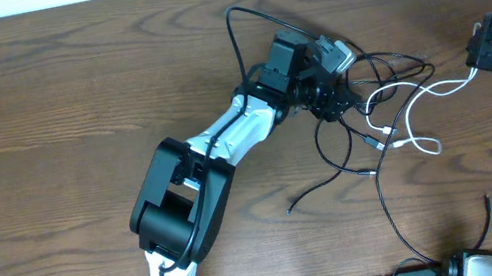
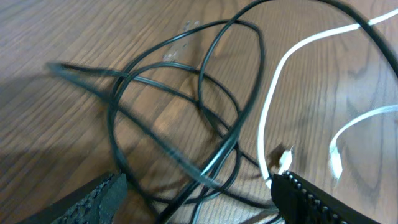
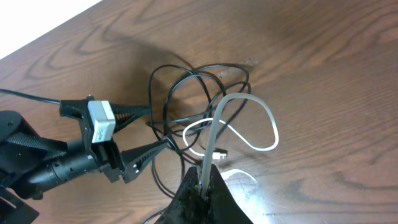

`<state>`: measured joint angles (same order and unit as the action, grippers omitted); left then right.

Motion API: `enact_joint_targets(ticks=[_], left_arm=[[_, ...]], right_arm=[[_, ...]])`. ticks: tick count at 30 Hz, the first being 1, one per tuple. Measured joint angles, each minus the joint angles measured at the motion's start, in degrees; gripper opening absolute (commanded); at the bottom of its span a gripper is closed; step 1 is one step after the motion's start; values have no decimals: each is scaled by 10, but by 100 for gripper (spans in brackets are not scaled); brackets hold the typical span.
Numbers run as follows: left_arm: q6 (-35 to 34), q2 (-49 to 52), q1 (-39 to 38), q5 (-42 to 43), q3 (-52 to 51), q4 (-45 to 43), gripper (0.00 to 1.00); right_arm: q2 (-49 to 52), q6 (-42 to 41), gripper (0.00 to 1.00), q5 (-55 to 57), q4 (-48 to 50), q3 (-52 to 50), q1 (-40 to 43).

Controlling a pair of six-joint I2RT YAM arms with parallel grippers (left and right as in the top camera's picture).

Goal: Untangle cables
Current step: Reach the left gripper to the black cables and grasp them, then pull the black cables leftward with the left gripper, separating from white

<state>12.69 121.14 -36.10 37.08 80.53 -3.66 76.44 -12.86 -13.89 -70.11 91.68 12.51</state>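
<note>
From overhead, my left arm reaches from the near edge of the table (image 1: pixel 67 98) out to the middle. My left gripper (image 1: pixel 328 93) sits over the far-left side of the tangle. The black cables (image 1: pixel 369 142) lie in loose loops just right of the table's centre, with loose ends trailing toward the near edge. The white cable (image 1: pixel 445 85) runs from those loops to my right gripper (image 1: pixel 477 52), which is by the right edge.

Through my left wrist camera, my left gripper (image 2: pixel 199 202) has its fingers (image 2: pixel 102 196) wide apart and nothing pinched between them. The black cables (image 2: pixel 205 106) cross one another in overlapping loops on the wood just ahead, and their lowest strands pass between my fingertips. The white cable (image 2: pixel 273 81) curves past on the right, with two small plug ends lying near my right-hand finger.

Through my right wrist camera, my right gripper (image 3: pixel 204 186) is clamped on the white cable (image 3: pixel 261 118). It rises from the closed tips, arches over and loops back onto the table (image 3: pixel 323 74). Beyond that loop the black cables (image 3: pixel 186 87) lie heaped. My left gripper (image 3: pixel 146 134) comes in from the left with its fingers spread, and the tips are right at the edge of the black loops.
</note>
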Motion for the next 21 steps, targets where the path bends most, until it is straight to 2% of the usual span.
enact_joint_targets(ticks=[6, 8, 10, 11, 17, 21], left_arm=[[-16, 0, -20, -2, 0, -18, 80], [-20, 3, -28, -2, 0, -20, 63], [-25, 7, -36, -3, 0, -20, 23], [-25, 10, -39, -4, 0, -19, 8], [-26, 15, -44, -15, 0, 26, 7], [-26, 3, -20, -19, -1, 118, 7]], right_arm=[[0, 1, 1, 0, -9, 0, 0], [0, 1, 1, 0, -10, 0, 0], [0, 1, 1, 0, -10, 0, 0], [0, 1, 1, 0, -10, 0, 0], [0, 3, 2, 0, -12, 0, 0], [0, 4, 1, 0, -10, 0, 0]])
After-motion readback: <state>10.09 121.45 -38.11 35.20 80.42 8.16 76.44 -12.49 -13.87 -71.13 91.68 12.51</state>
